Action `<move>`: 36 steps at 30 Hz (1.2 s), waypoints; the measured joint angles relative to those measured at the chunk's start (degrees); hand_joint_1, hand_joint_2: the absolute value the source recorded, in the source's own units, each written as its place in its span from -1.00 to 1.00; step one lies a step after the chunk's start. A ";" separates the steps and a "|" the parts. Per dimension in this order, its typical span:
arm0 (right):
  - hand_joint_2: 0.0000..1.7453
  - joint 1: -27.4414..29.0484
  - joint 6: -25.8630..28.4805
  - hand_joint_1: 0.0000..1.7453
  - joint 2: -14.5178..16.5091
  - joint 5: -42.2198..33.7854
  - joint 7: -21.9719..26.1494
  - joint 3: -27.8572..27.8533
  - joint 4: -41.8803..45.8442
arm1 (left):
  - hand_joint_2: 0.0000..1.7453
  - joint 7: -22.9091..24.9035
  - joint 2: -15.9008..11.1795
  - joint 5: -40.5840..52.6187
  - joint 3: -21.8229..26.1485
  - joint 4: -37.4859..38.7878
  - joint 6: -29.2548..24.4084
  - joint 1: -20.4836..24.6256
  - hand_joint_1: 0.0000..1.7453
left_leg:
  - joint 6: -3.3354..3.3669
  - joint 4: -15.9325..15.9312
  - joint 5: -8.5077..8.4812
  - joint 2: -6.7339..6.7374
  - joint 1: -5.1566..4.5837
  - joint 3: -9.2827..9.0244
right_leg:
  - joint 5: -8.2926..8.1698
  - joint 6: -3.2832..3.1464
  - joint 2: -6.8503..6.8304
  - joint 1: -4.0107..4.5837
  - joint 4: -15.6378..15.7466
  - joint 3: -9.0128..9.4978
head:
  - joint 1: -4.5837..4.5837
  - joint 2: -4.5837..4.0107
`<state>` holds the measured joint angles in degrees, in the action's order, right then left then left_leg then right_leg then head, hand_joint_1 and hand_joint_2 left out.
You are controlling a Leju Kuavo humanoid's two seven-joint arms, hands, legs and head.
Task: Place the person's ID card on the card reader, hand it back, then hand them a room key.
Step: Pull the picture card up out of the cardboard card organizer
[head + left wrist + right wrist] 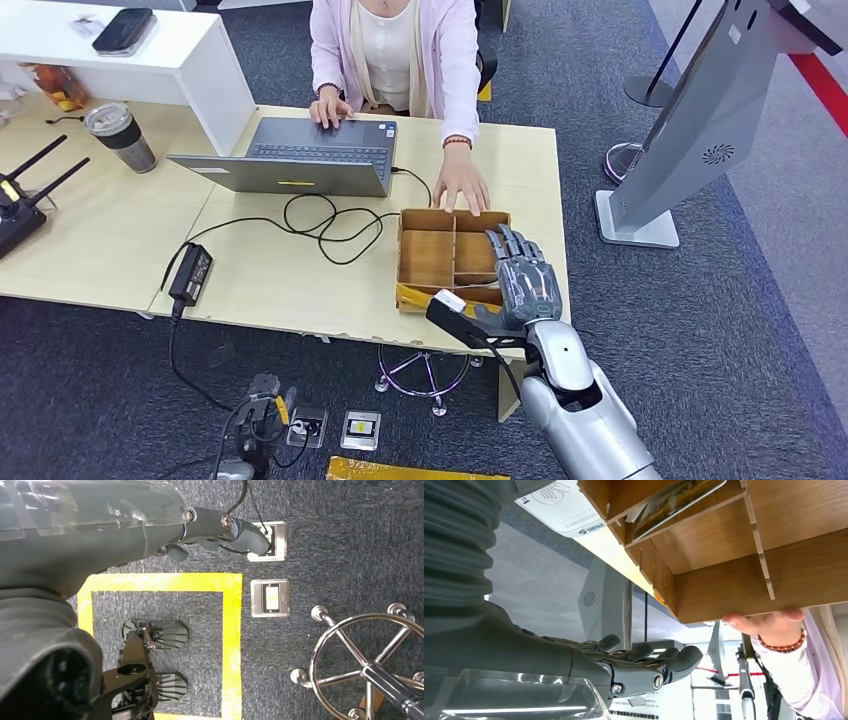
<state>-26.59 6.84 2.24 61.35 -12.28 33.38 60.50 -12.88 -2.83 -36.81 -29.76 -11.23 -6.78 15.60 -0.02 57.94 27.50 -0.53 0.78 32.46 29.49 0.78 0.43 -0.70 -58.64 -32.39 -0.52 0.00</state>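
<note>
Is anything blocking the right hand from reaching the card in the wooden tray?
Nothing visible does. The right hand hovers open at the tray's right edge, and the right wrist view shows a card lying tilted in one compartment with open space before it. The person's hand rests on the tray's far rim, off that path.

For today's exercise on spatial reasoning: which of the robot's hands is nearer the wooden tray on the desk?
The right hand: it hovers over the tray's near right corner. The left hand hangs low by the floor, well away from the desk.
</note>
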 joint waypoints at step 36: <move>1.00 -2.74 3.47 1.00 3.43 0.24 2.53 0.00 -11.00 | -1.00 0.22 0.39 -0.55 0.03 -0.02 -0.22 0.40 -1.00 | 0.00 0.00 0.00 0.00 0.00 0.00 | 0.00 0.00 0.01 0.00 0.00 0.00 | 0.00 0.00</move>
<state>-29.33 10.31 5.67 61.59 -9.75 33.38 49.50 -12.66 -2.44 -37.35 -29.73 -11.26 -6.99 16.00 -0.02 57.94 27.50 -0.53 0.78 32.46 29.49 0.78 0.43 -0.70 -58.64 -32.39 -0.52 0.00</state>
